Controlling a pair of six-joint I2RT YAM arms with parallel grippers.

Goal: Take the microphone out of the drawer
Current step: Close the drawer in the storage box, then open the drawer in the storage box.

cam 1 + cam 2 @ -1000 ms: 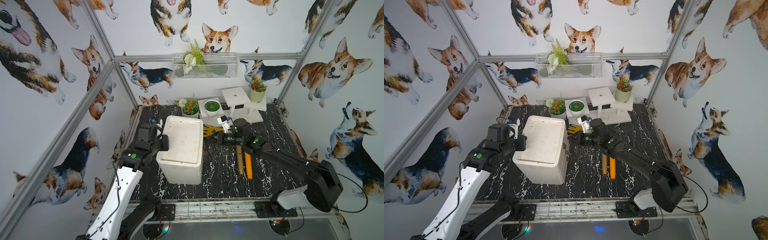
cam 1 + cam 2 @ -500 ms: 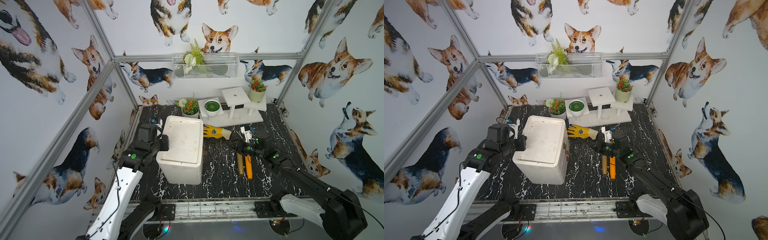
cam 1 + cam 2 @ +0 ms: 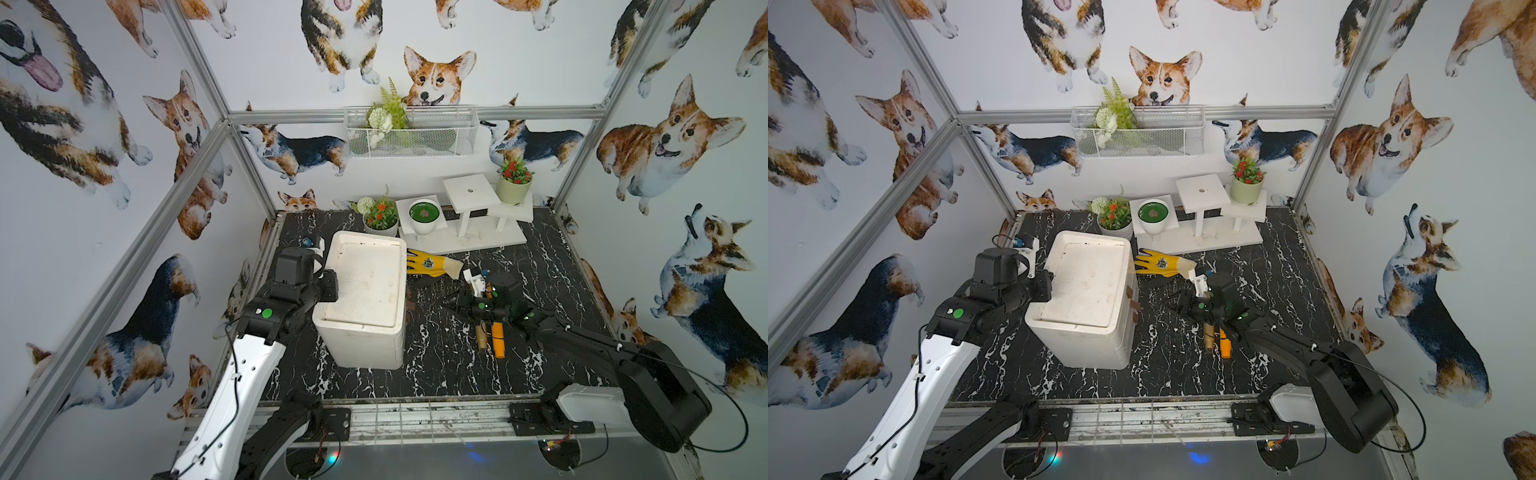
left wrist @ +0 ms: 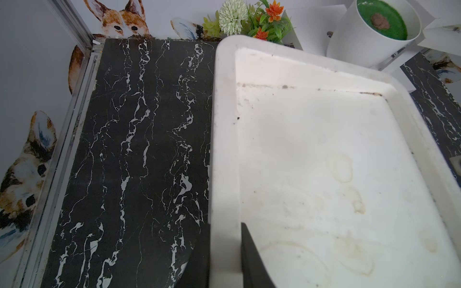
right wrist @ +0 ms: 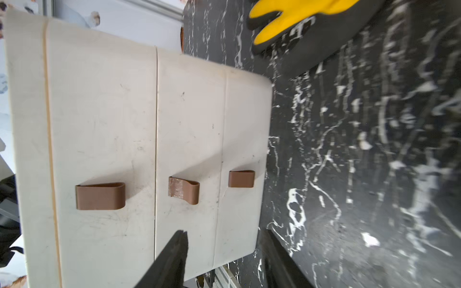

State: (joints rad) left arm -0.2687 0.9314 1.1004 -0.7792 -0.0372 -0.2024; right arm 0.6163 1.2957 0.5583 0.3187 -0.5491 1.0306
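The white drawer unit [image 3: 365,291] [image 3: 1088,291] stands left of the table's middle. Its front [image 5: 149,124] shows three brown handles, one of them the middle handle [image 5: 184,190], and the drawer fronts lie flush. The microphone is hidden. My left gripper [image 3: 329,286] [image 3: 1045,286] [image 4: 225,224] is shut on the raised rim [image 4: 224,149] of the unit's top, one finger on each side. My right gripper [image 3: 451,301] [image 3: 1177,303] [image 5: 225,231] is open and empty. It faces the drawer front a short way off, low over the table.
A yellow glove [image 3: 432,264] [image 3: 1160,262] [image 5: 287,20] lies beyond the right gripper. A wooden-handled tool [image 3: 482,336] and an orange-handled tool [image 3: 498,343] lie under the right wrist. Plant pots [image 3: 380,218] and a white stand [image 3: 469,195] line the back.
My right gripper, shut over the glove's cuff a second ago, has opened, pulled away from the glove and turned towards the drawer front. The left arm has not moved.
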